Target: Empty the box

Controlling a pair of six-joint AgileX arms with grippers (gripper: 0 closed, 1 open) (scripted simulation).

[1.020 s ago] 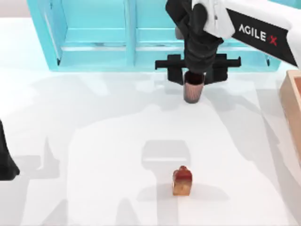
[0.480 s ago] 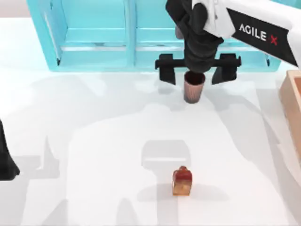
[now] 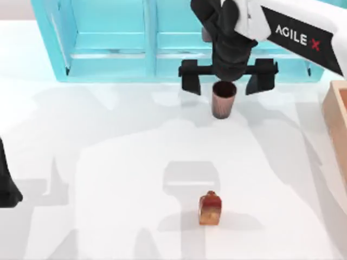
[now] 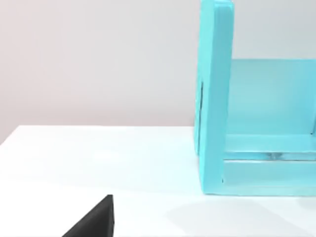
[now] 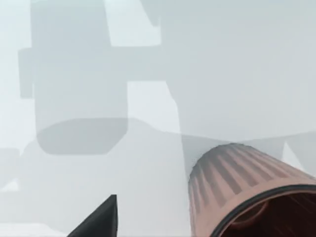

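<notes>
The box [image 3: 337,122] is light tan wood and shows as a strip at the table's right edge. A brown ribbed cup [image 3: 223,100] stands upright on the table in front of the turquoise shelf, seen close in the right wrist view [image 5: 247,182]. My right gripper [image 3: 225,86] hovers just above the cup, open, with its black fingers [image 3: 190,81] spread wide to either side and apart from it. A small brown loaf-like item [image 3: 210,208] rests near the table's front middle. My left arm [image 3: 5,184] is parked at the left edge.
A large turquoise shelf unit [image 3: 146,43] spans the back of the table, and its side wall [image 4: 215,98] appears in the left wrist view. White tabletop [image 3: 108,162] stretches between the shelf and the front edge.
The right gripper's fingers spread apart from the cup, leaving it standing on the table. The gripper has lifted slightly. The loaf-like item and left arm stayed put.
</notes>
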